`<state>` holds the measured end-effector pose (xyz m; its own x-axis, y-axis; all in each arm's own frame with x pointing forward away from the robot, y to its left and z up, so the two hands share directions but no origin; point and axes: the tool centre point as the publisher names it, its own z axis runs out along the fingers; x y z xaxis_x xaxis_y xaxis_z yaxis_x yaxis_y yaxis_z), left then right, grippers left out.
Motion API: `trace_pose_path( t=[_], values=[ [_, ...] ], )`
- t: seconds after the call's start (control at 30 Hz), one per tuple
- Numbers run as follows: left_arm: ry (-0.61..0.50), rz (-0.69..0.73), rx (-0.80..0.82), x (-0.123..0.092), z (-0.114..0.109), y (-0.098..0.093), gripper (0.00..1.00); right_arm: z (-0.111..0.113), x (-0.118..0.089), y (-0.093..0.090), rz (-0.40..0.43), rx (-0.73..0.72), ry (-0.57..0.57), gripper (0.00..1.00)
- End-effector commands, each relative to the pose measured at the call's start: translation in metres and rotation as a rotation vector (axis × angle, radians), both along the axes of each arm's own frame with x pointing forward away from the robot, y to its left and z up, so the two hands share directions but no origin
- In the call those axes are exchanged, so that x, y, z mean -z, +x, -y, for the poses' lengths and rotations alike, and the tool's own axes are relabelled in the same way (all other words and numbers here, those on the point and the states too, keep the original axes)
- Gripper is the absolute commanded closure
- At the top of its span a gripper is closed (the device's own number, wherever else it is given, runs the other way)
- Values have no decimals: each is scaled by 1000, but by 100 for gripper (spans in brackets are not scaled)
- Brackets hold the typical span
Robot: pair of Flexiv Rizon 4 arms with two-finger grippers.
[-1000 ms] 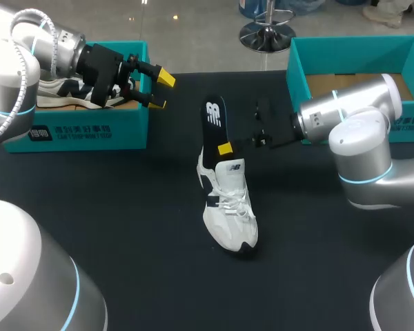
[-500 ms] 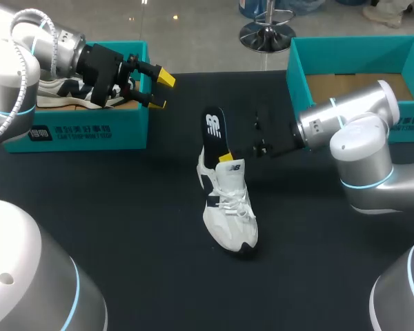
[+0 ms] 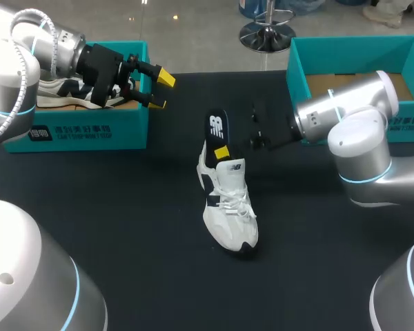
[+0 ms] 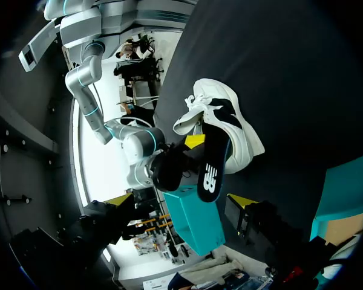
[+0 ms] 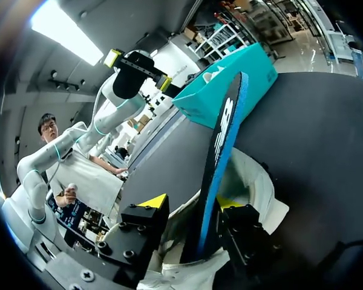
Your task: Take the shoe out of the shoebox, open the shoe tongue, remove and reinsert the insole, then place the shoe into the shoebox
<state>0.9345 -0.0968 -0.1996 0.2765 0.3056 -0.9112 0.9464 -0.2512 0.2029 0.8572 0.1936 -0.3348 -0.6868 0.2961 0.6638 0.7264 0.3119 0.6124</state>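
Note:
A white shoe (image 3: 229, 203) lies on the black table, toe toward me. The black insole (image 3: 218, 129) stands out of its heel opening, its lower end inside the shoe. My right gripper (image 3: 221, 150) is at the shoe's collar. In the right wrist view the insole (image 5: 221, 145) stands between the fingers of this gripper (image 5: 190, 202), which are apart, with a gap on one side. My left gripper (image 3: 162, 91) hangs open over the left shoebox (image 3: 76, 129), holding nothing. In the left wrist view the shoe (image 4: 227, 118) and insole (image 4: 209, 166) lie ahead of that gripper (image 4: 180, 202).
A second shoe (image 3: 58, 91) lies inside the left teal shoebox. An open teal shoebox (image 3: 310, 52) stands at the back right, behind my right arm. Bare black tabletop surrounds the white shoe in front and on both sides.
The insole has slid lower into the shoe's heel. My right gripper, shut on it before, has spread its fingers. The left arm has not moved.

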Motion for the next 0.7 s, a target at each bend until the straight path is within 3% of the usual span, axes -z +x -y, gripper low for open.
trace_pose_path(
  t=[0.03, 0.1, 0.17, 0.7],
  values=[
    [2, 1, 1, 0, 0, 0, 0, -4, -2, 7, -4, -12, -11, 58],
    [2, 1, 1, 0, 0, 0, 0, -5, -2, 8, -2, -14, -10, 72],
    [2, 1, 1, 0, 0, 0, 0, -5, -2, 8, -3, -16, -9, 100],
    [2, 1, 1, 0, 0, 0, 0, -6, 17, -13, -121, -60, -2, 100]
  ],
)
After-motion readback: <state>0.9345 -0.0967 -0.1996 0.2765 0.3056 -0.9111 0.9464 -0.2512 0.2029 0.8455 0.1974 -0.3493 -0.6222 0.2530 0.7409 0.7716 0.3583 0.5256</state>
